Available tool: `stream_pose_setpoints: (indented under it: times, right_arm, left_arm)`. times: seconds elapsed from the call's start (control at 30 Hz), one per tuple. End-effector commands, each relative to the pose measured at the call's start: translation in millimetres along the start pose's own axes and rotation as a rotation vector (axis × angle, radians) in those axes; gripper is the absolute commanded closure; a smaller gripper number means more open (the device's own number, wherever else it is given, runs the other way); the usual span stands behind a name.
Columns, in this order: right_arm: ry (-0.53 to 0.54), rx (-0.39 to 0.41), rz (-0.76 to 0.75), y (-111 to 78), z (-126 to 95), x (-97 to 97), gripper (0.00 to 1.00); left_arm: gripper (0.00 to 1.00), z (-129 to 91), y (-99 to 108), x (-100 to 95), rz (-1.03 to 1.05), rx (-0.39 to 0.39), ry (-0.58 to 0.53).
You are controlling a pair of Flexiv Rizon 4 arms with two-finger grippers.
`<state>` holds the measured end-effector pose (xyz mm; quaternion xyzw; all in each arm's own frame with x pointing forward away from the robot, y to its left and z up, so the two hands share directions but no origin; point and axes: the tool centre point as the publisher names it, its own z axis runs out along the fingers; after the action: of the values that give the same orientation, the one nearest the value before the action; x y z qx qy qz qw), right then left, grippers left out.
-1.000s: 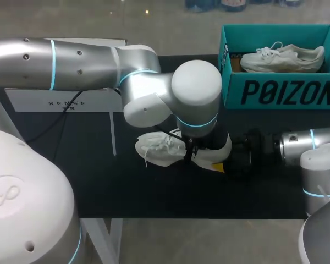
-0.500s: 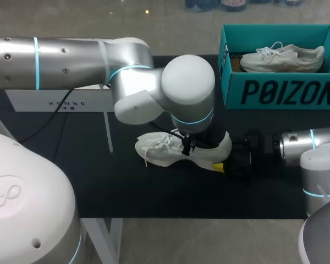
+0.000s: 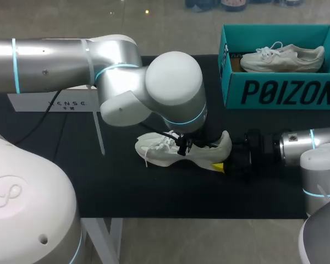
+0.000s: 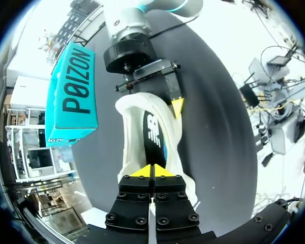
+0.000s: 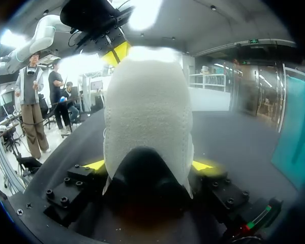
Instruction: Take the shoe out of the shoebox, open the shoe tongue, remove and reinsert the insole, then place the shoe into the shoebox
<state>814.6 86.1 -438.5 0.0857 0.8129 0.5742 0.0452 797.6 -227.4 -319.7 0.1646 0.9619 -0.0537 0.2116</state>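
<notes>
White shoe lies on the table, heel clamped in the right gripper. Left gripper tips meet over its opening, pinch unclear; pull slowly upward against that firm heel hold

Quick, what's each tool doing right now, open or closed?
Left tool: closed; whether it pinches anything cannot be told.
Right tool: closed on the shoe, at its heel.

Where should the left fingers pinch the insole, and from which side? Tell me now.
Pinch the dark insole at its heel-end edge, coming straight down from above. The shoe sits sole-down with its collar open upward, and the right fingers clamp the heel from behind, so probably only the top is free.
</notes>
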Motion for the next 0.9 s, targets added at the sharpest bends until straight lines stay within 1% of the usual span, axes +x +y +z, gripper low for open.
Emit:
stream_pose_setpoints:
  times: [0.03, 0.23, 0.3, 0.43, 0.57, 0.67, 0.8, 0.83, 0.9]
  right_arm:
    - [-0.001, 0.002, 0.001, -4.4, 3.8, 1.1, 1.0]
    - [-0.001, 0.002, 0.001, -4.4, 3.8, 1.1, 1.0]
    - [-0.001, 0.002, 0.001, -4.4, 3.8, 1.1, 1.0]
    - [-0.001, 0.002, 0.001, -4.4, 3.8, 1.1, 1.0]
    - [-0.001, 0.002, 0.001, -4.4, 3.8, 1.1, 1.0]
    - [-0.001, 0.002, 0.001, -4.4, 3.8, 1.1, 1.0]
    - [-0.001, 0.002, 0.001, -4.4, 3.8, 1.1, 1.0]
    - [-0.001, 0.002, 0.001, -4.4, 3.8, 1.1, 1.0]
    - [-0.001, 0.002, 0.001, -4.4, 3.8, 1.1, 1.0]
  left_arm:
    - [1.0, 3.8, 1.9, 0.6, 0.001, 0.008, 0.014]
    - [1.0, 16.0, -2.6, -4.8, -0.013, 0.034, 0.05]
    - [1.0, 20.6, -5.5, -6.5, -0.012, 0.043, 0.08]
    - [1.0, 30.8, -11.0, -7.2, -0.005, 0.025, 0.129]
    - [1.0, 41.4, -15.6, -3.1, 0.021, 0.012, 0.181]
    - [1.0, 42.8, -18.8, 0.1, 0.049, -0.009, 0.207]
    - [1.0, 39.3, -20.4, 7.4, 0.061, -0.016, 0.226]
    - [0.95, 38.9, -20.5, 9.2, 0.062, -0.009, 0.233]
    - [0.73, 40.2, -21.2, 12.1, 0.067, -0.015, 0.239]
